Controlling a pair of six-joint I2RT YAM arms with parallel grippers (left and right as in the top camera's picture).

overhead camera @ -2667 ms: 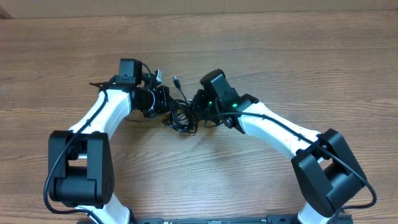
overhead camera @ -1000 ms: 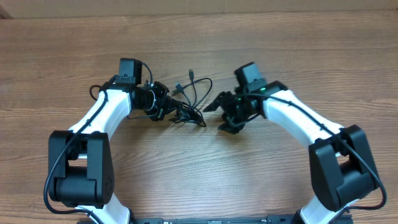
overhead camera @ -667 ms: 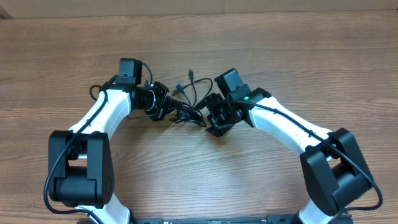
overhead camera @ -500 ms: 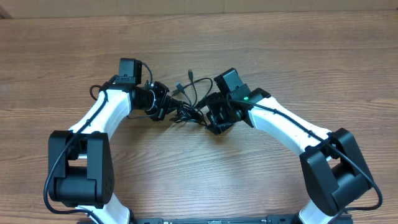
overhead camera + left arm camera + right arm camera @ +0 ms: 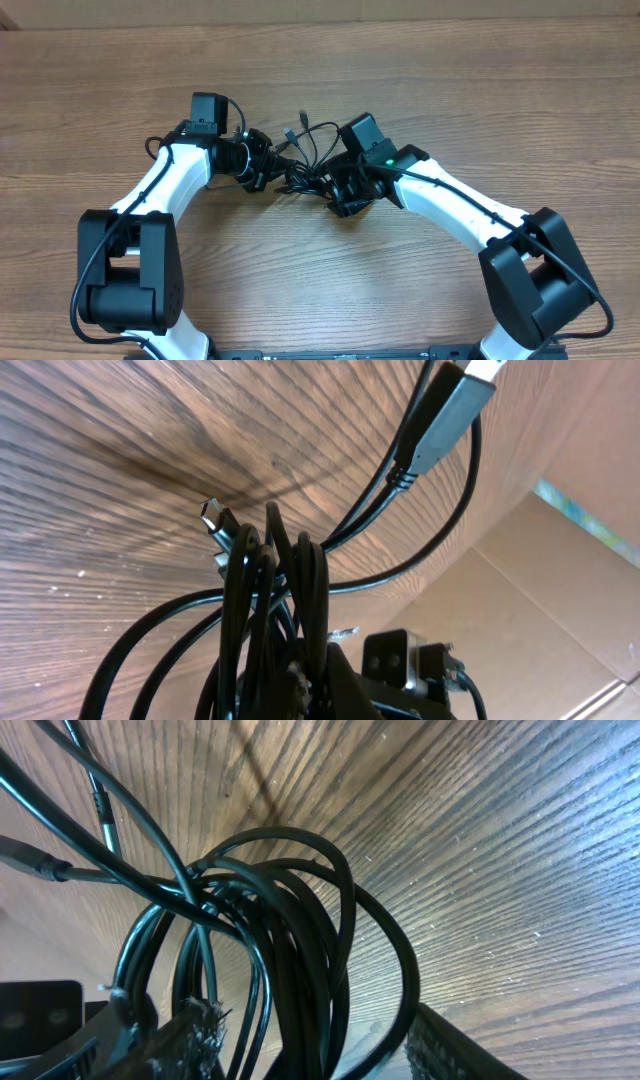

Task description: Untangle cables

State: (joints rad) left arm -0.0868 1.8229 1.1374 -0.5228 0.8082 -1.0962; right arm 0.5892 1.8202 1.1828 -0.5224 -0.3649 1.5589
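The cables [image 5: 303,172] are a knot of thin black cords on the wood table between my two grippers, with loops and small plugs [image 5: 290,133] fanning out behind. My left gripper [image 5: 264,170] is shut on the left side of the bundle. In the left wrist view the cables [image 5: 270,610] run down into its jaws [image 5: 300,698], and a grey plug [image 5: 450,410] sticks up. My right gripper [image 5: 334,186] is at the right side of the knot. In the right wrist view its fingers [image 5: 190,1032] stand apart around the cable coil [image 5: 300,950], not clamped.
The wooden table [image 5: 480,110] spreads out on all sides. A cardboard wall [image 5: 540,600] stands at the far edge. Both white arms [image 5: 450,205] angle in from the near edge.
My right gripper has swung left from beside the cables onto the knot, and its jaws have narrowed around the coil. The left gripper has kept its hold and place.
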